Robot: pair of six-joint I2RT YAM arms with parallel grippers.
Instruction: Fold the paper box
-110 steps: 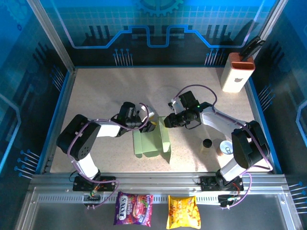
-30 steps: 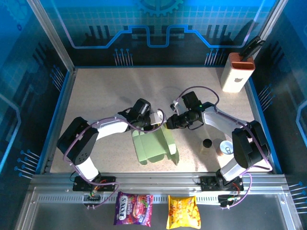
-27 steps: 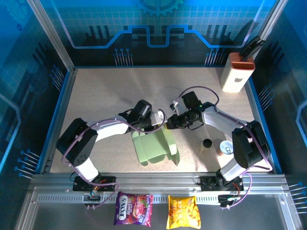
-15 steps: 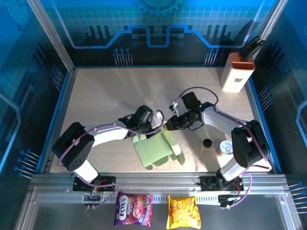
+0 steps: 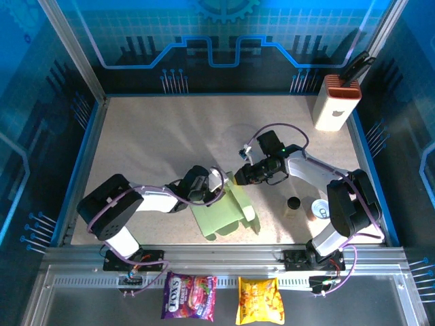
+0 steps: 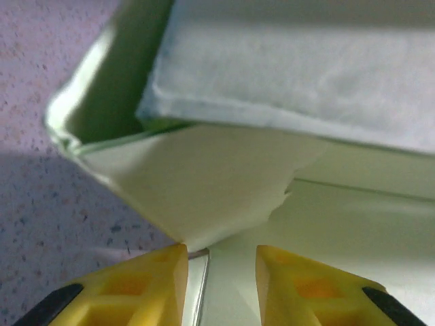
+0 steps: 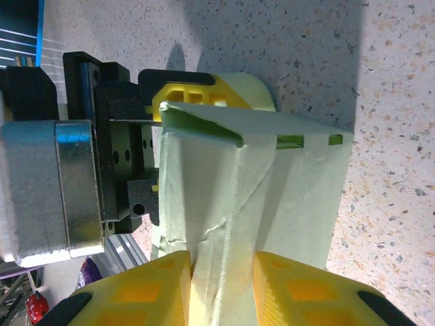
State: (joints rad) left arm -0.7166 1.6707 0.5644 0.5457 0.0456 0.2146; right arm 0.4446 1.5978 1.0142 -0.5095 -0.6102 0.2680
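Toward the worktop's near edge, mid-width, sits the paper box: light, flimsy, crease-prone card. Right claw pinches its wall; left claw stands slightly parted, empty. Best gripped near fold lines.

Blue translucent panels printed with circuit patterns are enclosing the speckled beige table on three sides, aluminium rails are running along its near edge, and light is reflecting faintly off its middle.
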